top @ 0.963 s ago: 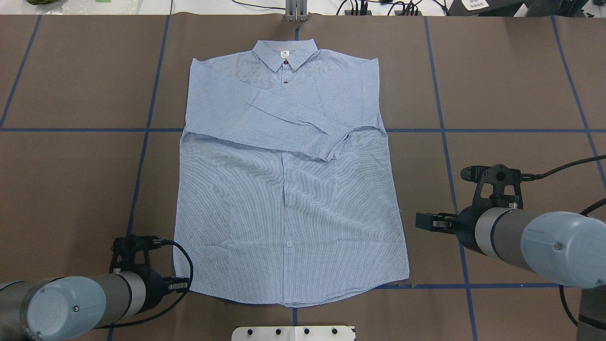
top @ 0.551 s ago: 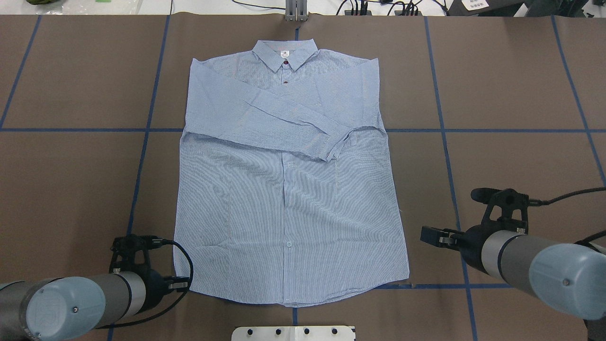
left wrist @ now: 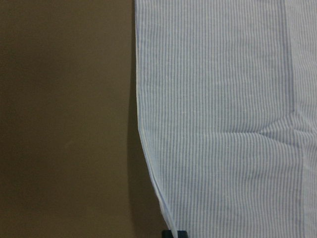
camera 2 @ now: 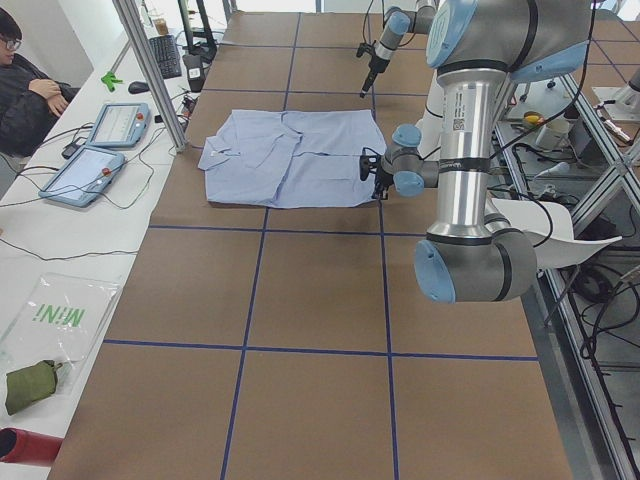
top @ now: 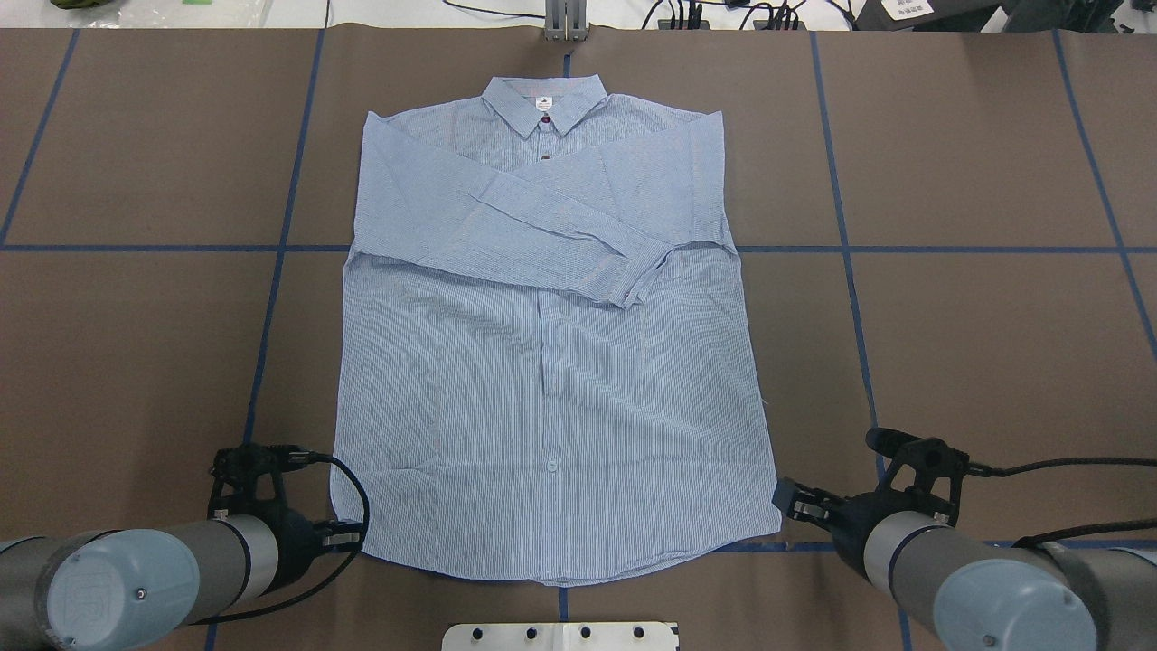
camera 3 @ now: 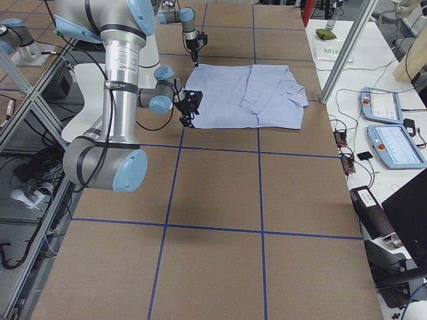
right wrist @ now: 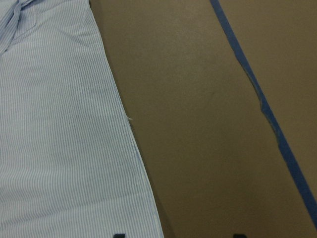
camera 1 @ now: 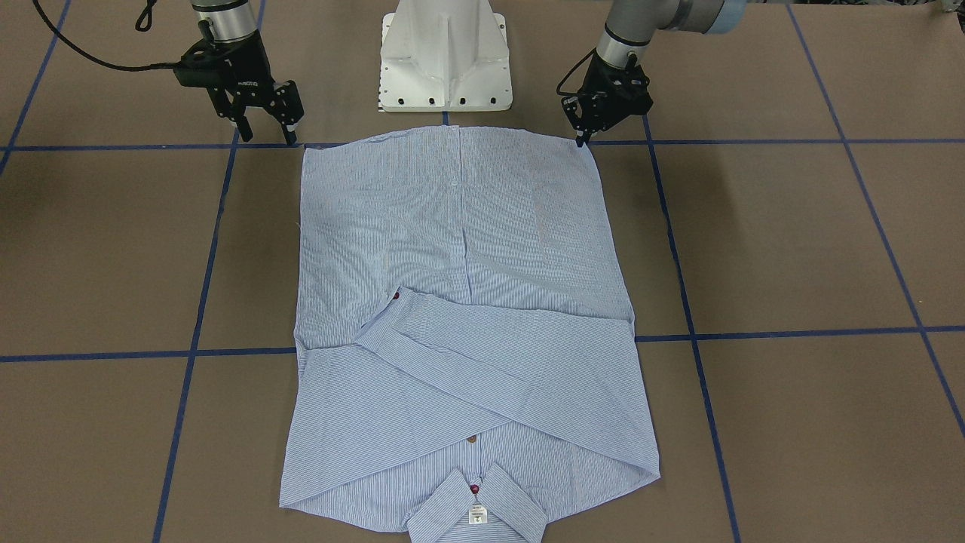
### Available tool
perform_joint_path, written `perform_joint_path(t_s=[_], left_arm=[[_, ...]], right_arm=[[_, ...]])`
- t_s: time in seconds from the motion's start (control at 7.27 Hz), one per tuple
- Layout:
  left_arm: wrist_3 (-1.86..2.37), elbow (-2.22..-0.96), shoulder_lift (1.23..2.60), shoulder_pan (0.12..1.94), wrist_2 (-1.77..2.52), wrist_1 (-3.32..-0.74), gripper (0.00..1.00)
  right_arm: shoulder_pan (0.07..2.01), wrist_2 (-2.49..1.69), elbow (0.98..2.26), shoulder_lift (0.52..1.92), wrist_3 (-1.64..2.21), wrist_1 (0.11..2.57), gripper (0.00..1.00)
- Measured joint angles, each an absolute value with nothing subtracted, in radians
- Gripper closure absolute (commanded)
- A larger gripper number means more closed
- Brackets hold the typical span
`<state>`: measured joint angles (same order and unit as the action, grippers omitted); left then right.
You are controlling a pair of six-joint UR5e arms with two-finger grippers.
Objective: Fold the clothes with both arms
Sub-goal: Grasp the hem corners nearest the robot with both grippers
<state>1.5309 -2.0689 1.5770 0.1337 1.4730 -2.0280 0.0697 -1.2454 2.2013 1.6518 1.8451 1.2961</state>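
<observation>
The light blue striped shirt [top: 542, 380] lies flat and face up on the brown table, collar at the far side, with both sleeves folded across the chest. My left gripper [top: 348, 535] sits low at the shirt's near left hem corner [camera 1: 582, 138]; in the left wrist view its fingertips [left wrist: 174, 233] are closed together on the hem edge. My right gripper [top: 785, 503] stands open just outside the near right hem corner [camera 1: 266, 134]. The right wrist view shows its tips spread wide over the shirt's side edge [right wrist: 133, 148] and bare table.
The white pedestal base [camera 1: 445, 53] stands at the near table edge, just behind the hem. Blue tape lines [top: 841, 249] grid the table. A metal post [top: 565, 23] rises beyond the collar. A seated person [camera 2: 25, 90] and tablets [camera 2: 100, 150] are past the far edge.
My right gripper has moved toward the near edge and inward, ending beside the shirt's right hem corner. The left gripper and the shirt have stayed put.
</observation>
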Motion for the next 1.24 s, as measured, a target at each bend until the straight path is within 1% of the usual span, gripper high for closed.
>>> perform_joint_path(t_s=[0.28,0.55,0.69,0.83,0.96,1.24], left_arm=[[1.531,-2.07,1.577,0.133,1.45,-2.03,1.0],[1.531,-2.071,1.577,0.133,1.443,-2.031,1.0],[1.531,-2.071,1.577,0.133,1.442,-2.031,1.0],[1.531,-2.071,1.577,0.133,1.441,-2.031,1.0],[1.531,-2.071,1.577,0.133,1.442,-2.031,1.0],[1.531,-2.071,1.577,0.133,1.441,-2.031,1.0]], right_arm=[[0.046,-1.213,2.135,1.583,1.894,1.318,0.34],[0.033,-1.193,2.112,1.568,1.901,1.322,0.34],[0.026,-1.187,2.108,1.567,1.902,1.325,0.38],[0.018,-1.179,2.105,1.567,1.902,1.331,0.44],[0.01,-1.174,2.102,1.566,1.903,1.336,0.54],[-0.003,-1.165,2.099,1.561,1.922,1.339,0.68]])
